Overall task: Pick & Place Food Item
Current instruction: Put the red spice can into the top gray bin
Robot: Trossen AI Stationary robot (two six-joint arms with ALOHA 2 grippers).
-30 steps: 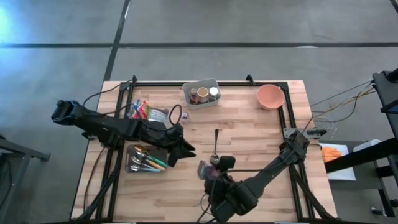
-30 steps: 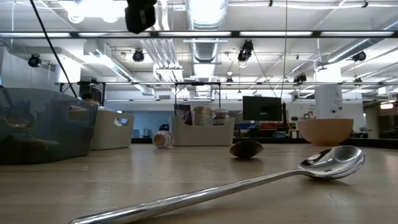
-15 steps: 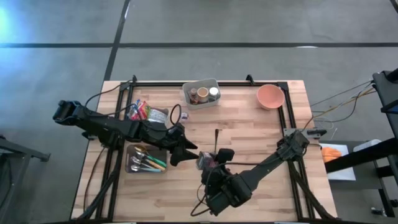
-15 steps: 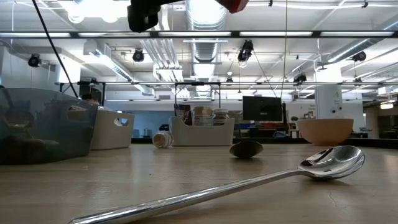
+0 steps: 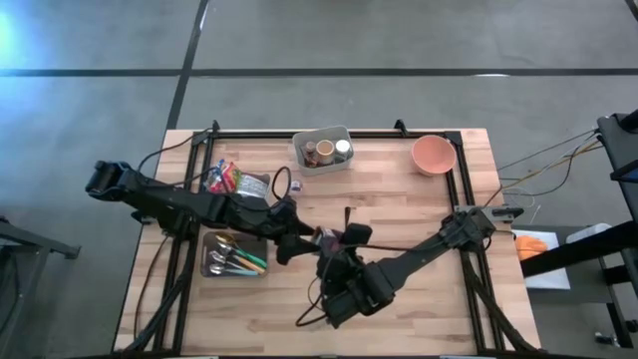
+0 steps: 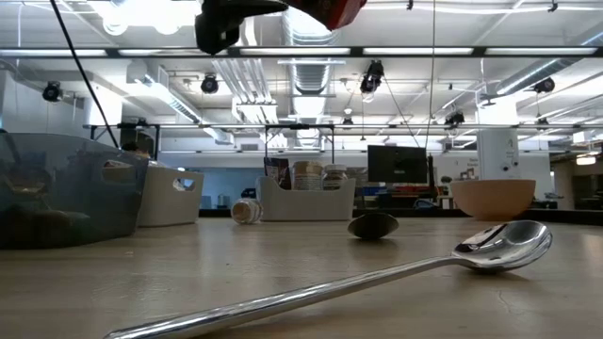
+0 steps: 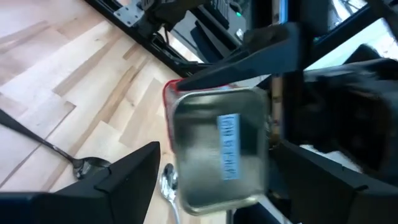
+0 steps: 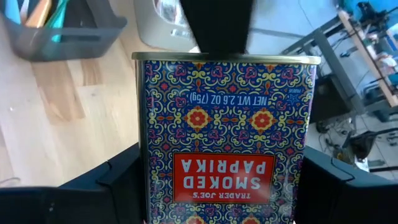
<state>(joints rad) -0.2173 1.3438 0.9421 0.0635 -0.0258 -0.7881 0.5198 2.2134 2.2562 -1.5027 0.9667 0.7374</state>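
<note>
Smoked paprika tin (image 8: pixel 225 134) gripped aloft by right gripper (image 5: pixel 334 242), mid-handover; left gripper (image 5: pixel 297 242) spread alongside, placement still pending.

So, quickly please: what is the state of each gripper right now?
Left gripper: open, holding nothing.
Right gripper: closed on the smoked paprika tin.

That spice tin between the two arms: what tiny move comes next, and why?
Probably the left pincer closes on the tin. Its fingers stand open either side of the tin, which the right pincer holds in the air above the table.
</note>
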